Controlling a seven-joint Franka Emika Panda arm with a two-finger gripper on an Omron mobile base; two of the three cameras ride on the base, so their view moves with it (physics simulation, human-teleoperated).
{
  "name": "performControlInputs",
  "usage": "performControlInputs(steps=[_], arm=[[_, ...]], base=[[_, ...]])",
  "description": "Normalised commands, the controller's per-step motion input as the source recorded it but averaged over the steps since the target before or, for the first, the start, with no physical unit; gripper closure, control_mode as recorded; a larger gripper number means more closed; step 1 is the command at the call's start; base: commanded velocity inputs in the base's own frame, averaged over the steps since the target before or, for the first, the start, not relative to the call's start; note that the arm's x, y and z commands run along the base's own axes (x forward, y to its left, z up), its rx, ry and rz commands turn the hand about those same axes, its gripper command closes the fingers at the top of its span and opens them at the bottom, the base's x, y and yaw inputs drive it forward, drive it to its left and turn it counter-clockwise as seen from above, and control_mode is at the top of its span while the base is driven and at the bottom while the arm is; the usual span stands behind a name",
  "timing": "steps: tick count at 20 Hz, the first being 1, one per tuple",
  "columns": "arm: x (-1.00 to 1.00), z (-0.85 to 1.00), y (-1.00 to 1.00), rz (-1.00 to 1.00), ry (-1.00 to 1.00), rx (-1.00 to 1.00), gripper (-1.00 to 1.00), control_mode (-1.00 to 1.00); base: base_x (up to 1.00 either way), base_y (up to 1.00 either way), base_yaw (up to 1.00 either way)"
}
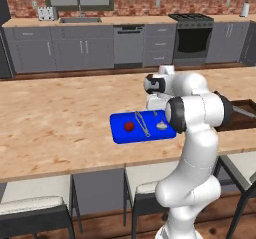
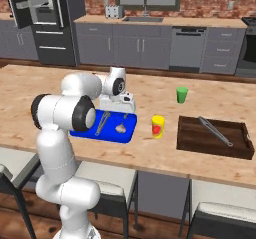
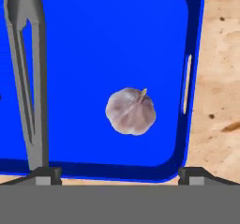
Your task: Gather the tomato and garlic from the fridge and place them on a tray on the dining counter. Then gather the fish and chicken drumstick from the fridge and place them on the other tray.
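You had the two-finger gripper (image 3: 117,174) hanging over the flat blue plastic tray (image 3: 93,40) on the light wooden dining counter (image 1: 55,123), its dark finger tips (image 3: 47,174) spread wide apart with nothing between them. The pale, papery garlic bulb (image 3: 131,111) lay free on the tray floor, near the end with the slotted handle, touching neither finger. Beside it on the same tray lay a pair of grey metal tongs (image 3: 26,78), and past those the small round red tomato (image 1: 129,126) sat toward the tray's other end, well apart from the garlic. In the right base view you could see a yellow cup (image 2: 158,126) standing just beside the blue tray, a green cup (image 2: 182,94) farther back on the counter, and the dark brown wooden tray (image 2: 200,140) near the yellow cup, with a second pair of tongs (image 2: 215,131) lying in it. The fridge (image 2: 45,23) stood with its door open at the far left of that view.
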Motion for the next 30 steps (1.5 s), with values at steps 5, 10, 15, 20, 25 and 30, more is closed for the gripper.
performControlInputs(steps=[5, 10, 15, 20, 25, 30], arm=[[-0.67, 0.25, -0.15, -0.03, -0.11, 0.05, -1.00, -1.00], [-0.62, 0.41, -0.03, -0.02, -0.21, 0.03, -1.00, -1.00], [-0.64, 0.94, 0.00, -0.05, -0.06, -0.01, -1.00, -1.00], [-0.71, 0.97, 0.01, -0.07, 0.00, 0.00, -1.00, -1.00], [-0.82, 0.70, 0.00, -0.02, -0.03, 0.00, -1.00, -1.00], [-0.99, 0.38, 0.00, 0.00, -0.11, -0.03, -1.00, -1.00]], base=[[0.00, 0.00, 0.00], [0.00, 0.00, 0.00], [0.00, 0.00, 0.00], [0.00, 0.00, 0.00], [0.00, 0.00, 0.00], [0.00, 0.00, 0.00]])
